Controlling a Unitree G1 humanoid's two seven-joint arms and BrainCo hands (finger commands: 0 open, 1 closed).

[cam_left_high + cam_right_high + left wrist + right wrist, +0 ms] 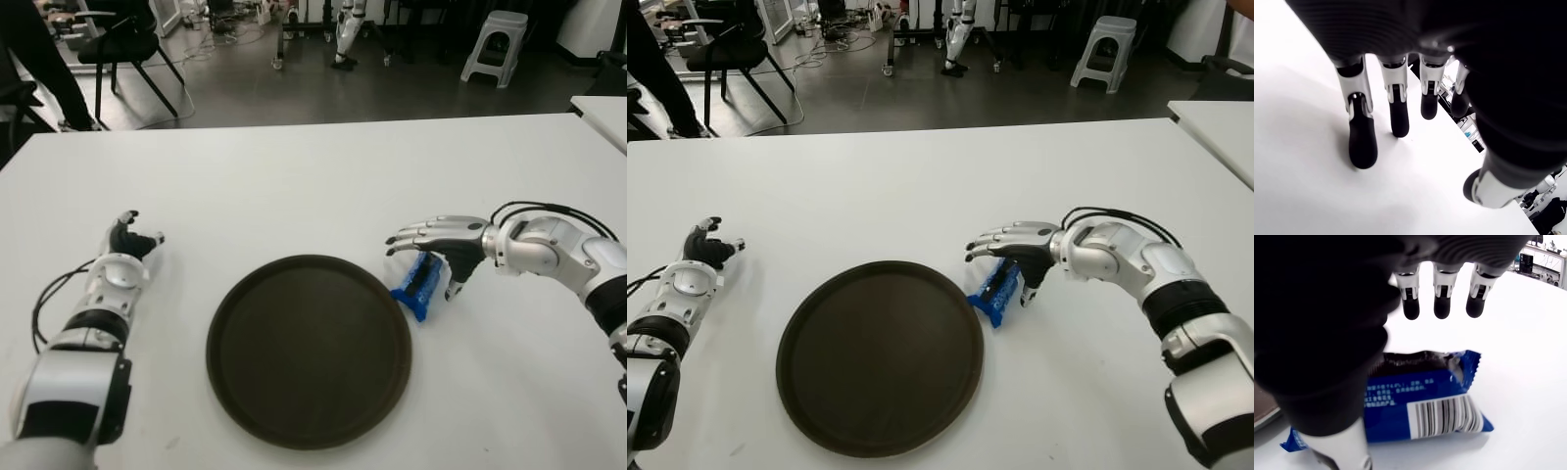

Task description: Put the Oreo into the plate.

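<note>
**A:** anyone make out what's printed on the Oreo pack [1420, 406]? From the right wrist view I get a blue wrapper with a white barcode panel and a block of small white text, but it's too tiny to read. No brand name legible from that side, just a dark cookie picture along the upper part of the wrapper.

**B:** same here, can't read a word of it. In the head views the pack lies on the white table [294, 186], just off the right rim of the round dark brown plate [309, 351], very close to it, can't tell if it touches. Plate has nothing in it.

**A:** and the right hand [441, 243]?

**B:** hovering right over the pack, palm down, fingers [1443, 306] stretched out straight and spread apart toward the plate, thumb pointing down on the pack's far side from the plate. Not gripping anything. The wrist view shows the fingertips clear of the wrapper.

**A:** left hand [129, 243]?

**B:** way over to the left of the plate, well apart from it. Its fingers [1362, 147] are loosely extended with the tips down at the tabletop, holding nothing.

**A:** room to move?

**B:** plenty. Bare table all around the plate and the pack, table edges well away. Beyond the far edge there's floor, a black chair [122, 49] and a grey plastic stool [495, 44].
</note>
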